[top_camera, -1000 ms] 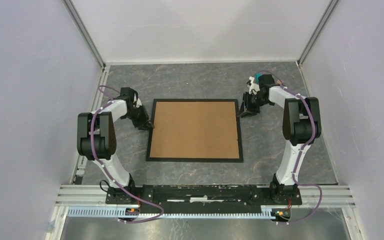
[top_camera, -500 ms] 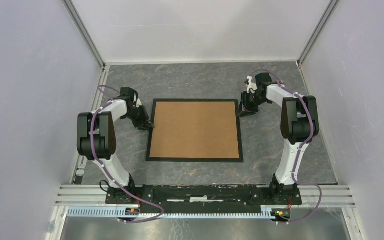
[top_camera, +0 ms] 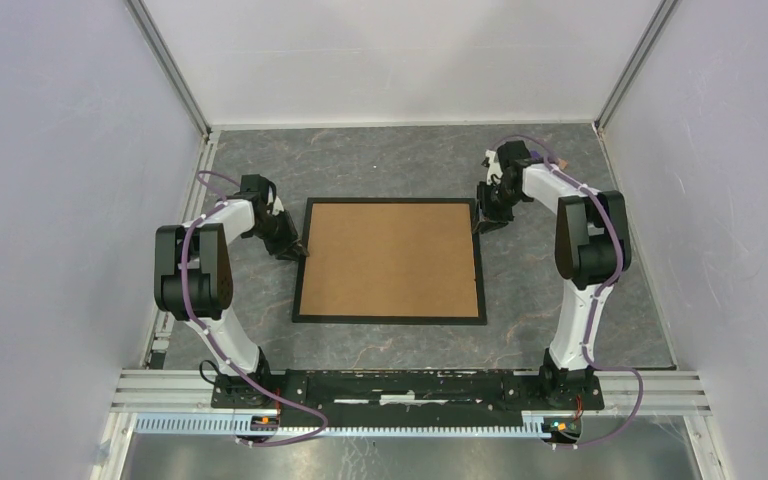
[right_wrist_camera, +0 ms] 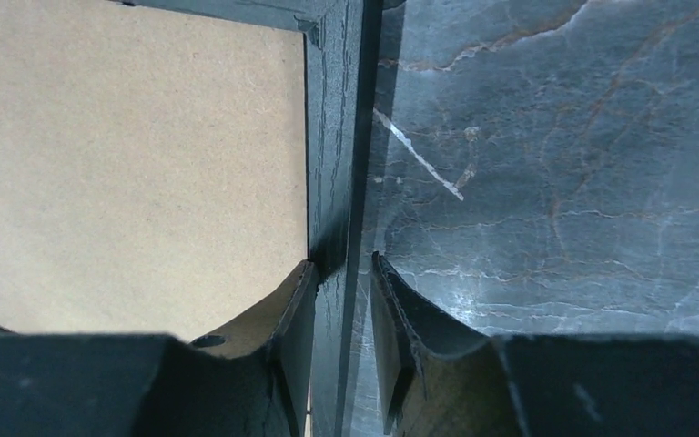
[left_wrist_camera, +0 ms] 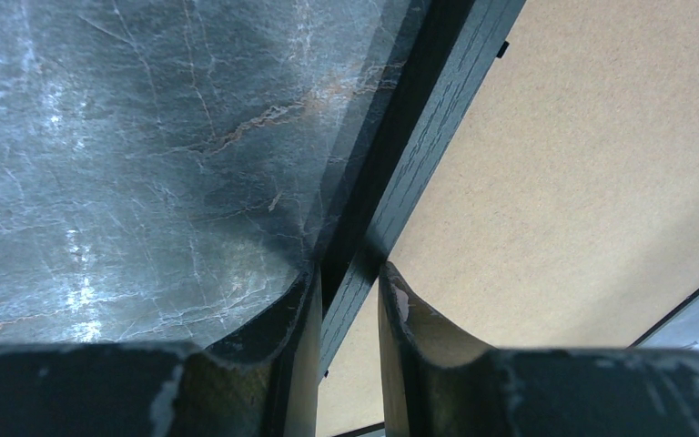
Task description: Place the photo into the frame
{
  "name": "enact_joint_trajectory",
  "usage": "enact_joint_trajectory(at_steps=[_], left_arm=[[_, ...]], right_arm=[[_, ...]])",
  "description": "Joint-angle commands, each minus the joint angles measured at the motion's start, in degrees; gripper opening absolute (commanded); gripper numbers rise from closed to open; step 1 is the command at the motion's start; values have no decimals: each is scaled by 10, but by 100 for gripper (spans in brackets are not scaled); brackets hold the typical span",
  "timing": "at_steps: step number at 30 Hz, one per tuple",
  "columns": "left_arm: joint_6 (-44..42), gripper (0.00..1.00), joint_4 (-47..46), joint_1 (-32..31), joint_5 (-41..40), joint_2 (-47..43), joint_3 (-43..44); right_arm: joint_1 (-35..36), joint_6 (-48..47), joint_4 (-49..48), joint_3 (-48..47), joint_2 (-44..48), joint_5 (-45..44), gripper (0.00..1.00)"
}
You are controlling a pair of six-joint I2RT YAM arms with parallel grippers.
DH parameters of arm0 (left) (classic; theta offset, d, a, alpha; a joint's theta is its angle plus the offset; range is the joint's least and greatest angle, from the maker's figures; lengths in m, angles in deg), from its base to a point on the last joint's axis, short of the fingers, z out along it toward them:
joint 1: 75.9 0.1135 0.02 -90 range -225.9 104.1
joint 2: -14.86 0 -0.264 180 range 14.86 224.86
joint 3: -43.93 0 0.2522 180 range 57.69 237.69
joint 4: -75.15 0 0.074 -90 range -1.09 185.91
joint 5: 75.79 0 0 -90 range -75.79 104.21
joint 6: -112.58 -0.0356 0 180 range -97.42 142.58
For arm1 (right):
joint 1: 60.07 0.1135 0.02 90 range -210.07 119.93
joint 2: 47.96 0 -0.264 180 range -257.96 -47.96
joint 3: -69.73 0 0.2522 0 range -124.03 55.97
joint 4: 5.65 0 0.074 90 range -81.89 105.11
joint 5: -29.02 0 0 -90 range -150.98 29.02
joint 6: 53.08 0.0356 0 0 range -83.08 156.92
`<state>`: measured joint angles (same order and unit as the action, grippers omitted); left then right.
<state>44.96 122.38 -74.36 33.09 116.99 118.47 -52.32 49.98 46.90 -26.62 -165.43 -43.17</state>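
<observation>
**A:** Where is the frame (top_camera: 390,319)?

**B:** It lies flat in the middle of the desk (top_camera: 390,160), back side up. The brown backing board (top_camera: 390,258) fills the opening. The photo isn't visible from any view, so I can't tell whether it sits under that board.

**A:** And the arms?

**B:** The left fingers (left_wrist_camera: 423,341) straddle the rail facing the desk's left edge, toward its far end, and pinch it between them. The right fingers (right_wrist_camera: 414,341) straddle the opposite rail, part open and not pinching it, near the frame's corner toward the desk's far-right corner. Neither pair has anything else between its fingers.

**A:** So what's the step?

**B:** My guess is a two-handed lift or turn of the frame. Both grips should be firm before anything rises, and the arms should move together and level. The rails are thin, so an uneven pull could twist the frame or let one rail slip out. The board could also drop loose if it's tipped.

**A:** How does the frame look up close?

**B:** It has narrow black rails with a wood-grain texture and a mitred joint at the corner. It's flat and much wider than either grip.
</observation>
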Motion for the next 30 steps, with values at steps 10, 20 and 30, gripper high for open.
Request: enact_joint_trajectory(at_steps=[10,20,30], left_arm=[[-5,27,-18,-36,8,25,-14],[-6,27,-14,-44,-4,17,-13],[-8,28,-8,-49,-22,-21,7]], right_arm=[[97,-17,53,-101,-170,-251,43],[115,-44,69,-141,-195,-182,54],[76,-72,-32,-78,-68,13,68]])
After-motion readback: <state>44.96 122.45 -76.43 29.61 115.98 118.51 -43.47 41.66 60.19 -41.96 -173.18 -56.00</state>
